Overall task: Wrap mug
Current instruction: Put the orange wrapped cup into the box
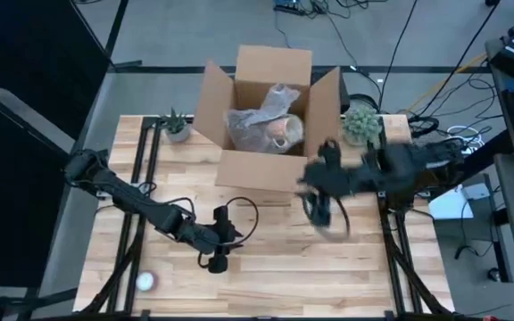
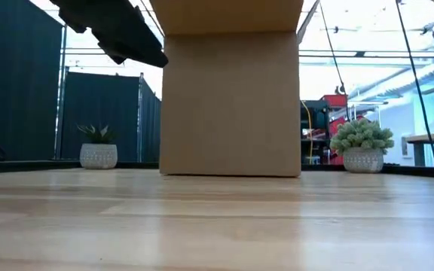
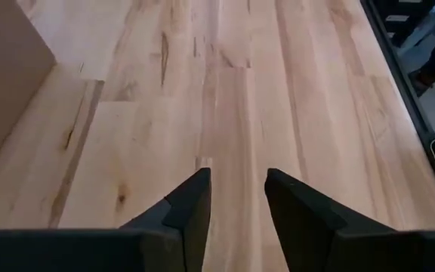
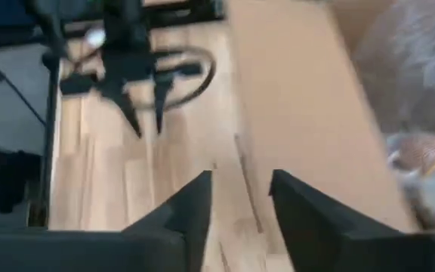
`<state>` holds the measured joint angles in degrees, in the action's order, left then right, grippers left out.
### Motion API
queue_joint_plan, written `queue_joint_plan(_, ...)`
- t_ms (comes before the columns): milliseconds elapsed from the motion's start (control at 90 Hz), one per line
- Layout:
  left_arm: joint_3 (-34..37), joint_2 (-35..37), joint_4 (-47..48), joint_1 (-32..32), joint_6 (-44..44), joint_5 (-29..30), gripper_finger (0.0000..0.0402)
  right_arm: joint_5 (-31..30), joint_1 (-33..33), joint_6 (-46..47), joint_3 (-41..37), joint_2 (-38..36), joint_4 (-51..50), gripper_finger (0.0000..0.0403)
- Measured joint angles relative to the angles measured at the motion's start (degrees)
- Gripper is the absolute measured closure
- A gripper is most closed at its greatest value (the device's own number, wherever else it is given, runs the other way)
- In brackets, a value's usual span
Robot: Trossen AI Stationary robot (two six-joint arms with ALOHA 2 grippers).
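An open cardboard box (image 1: 255,171) stands at the table's far middle. Inside it lies the mug (image 1: 281,130), wrapped in clear bubble wrap, also seen in the right wrist view (image 4: 423,162). My right gripper (image 1: 310,194) hovers open and empty just in front of the box's near right corner, next to the box's front wall (image 4: 308,113). My left gripper (image 1: 228,235) is open and empty over the bare wood at the near left middle (image 3: 238,189). Neither gripper touches anything.
Two small potted plants (image 1: 177,127) (image 1: 360,123) flank the box at the table's far edge. A white ball (image 1: 146,282) lies near the front left corner. A black cable loop (image 1: 241,214) hangs by the left wrist. Bare wood stretches in front of the box.
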<state>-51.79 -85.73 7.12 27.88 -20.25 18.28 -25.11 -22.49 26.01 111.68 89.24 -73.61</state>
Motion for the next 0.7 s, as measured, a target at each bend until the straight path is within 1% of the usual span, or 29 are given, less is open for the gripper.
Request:
queue_joint_plan(100,0.00,0.00,-0.10,0.00,0.00,0.00,0.0282,-5.20,-4.02,4.36,-6.75,-2.05,2.05,0.0345)
queue_joint_plan(211,0.00,0.00,-0.07,0.00,0.00,0.00,0.0282,-6.83,-7.76,8.51,-14.84,-4.72,6.92,0.0389)
queue_joint_plan(267,0.00,0.02,-0.07,0.00,0.00,0.00,0.0282,-7.19,-9.26,9.26,-18.49,-5.67,9.70,0.0398)
queue_joint_plan(333,0.00,0.02,-0.04,0.00,0.00,0.00,0.0282,-9.22,-10.58,9.79,-21.51,-6.62,12.59,0.0396)
queue_joint_plan(433,0.00,0.02,-0.05,0.00,0.07,0.00,0.0282,-9.69,-10.65,9.18,-22.10,-8.10,16.22,0.0394)
queue_joint_plan(522,0.00,0.02,0.10,0.00,0.11,0.00,0.0282,-9.89,-9.97,5.95,-20.69,-8.90,20.15,0.0393)
queue_joint_plan(611,0.00,0.87,2.94,-0.18,1.04,-0.01,0.0282,-9.73,-8.55,-0.75,-18.50,-9.07,25.64,0.0393)
queue_joint_plan(700,0.00,2.03,8.38,-0.91,1.10,0.59,0.0282,-8.99,-6.67,-10.74,-16.23,-9.13,31.38,0.0388)
